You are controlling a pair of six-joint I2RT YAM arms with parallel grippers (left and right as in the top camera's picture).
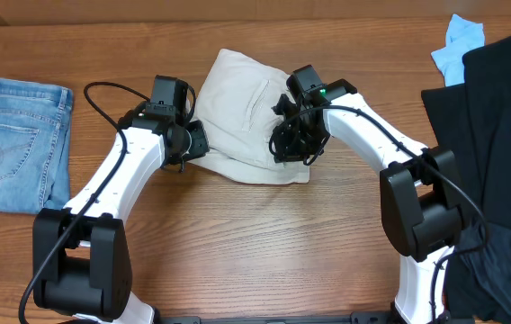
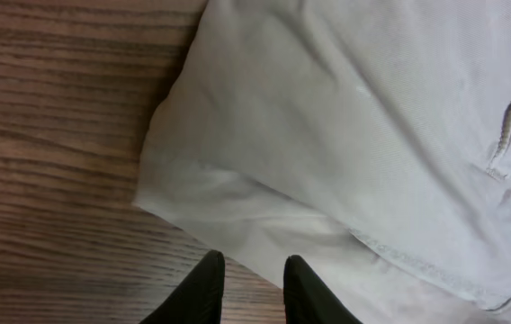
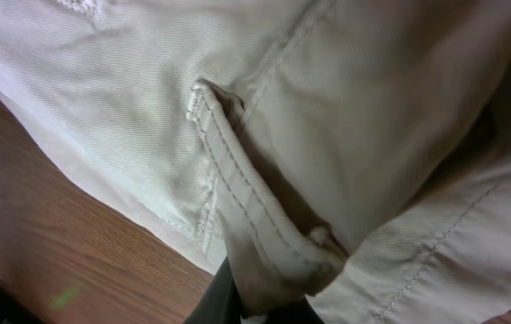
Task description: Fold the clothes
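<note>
The right tool is pinching a seam fold of the khaki shorts; the left tool is gaping, the shorts' edge just ahead; jeans are lying folded; black garments, outward of the right tool, are seemingly waiting.

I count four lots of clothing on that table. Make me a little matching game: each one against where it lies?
Things:
1. beige shorts
2. blue jeans
3. black garments
4. light blue cloth

Places:
A. far left of the table
B. far right corner, beside the dark pile
C. middle, between the two arms
D. along the right edge

Pairs: 1-C, 2-A, 3-D, 4-B
</note>
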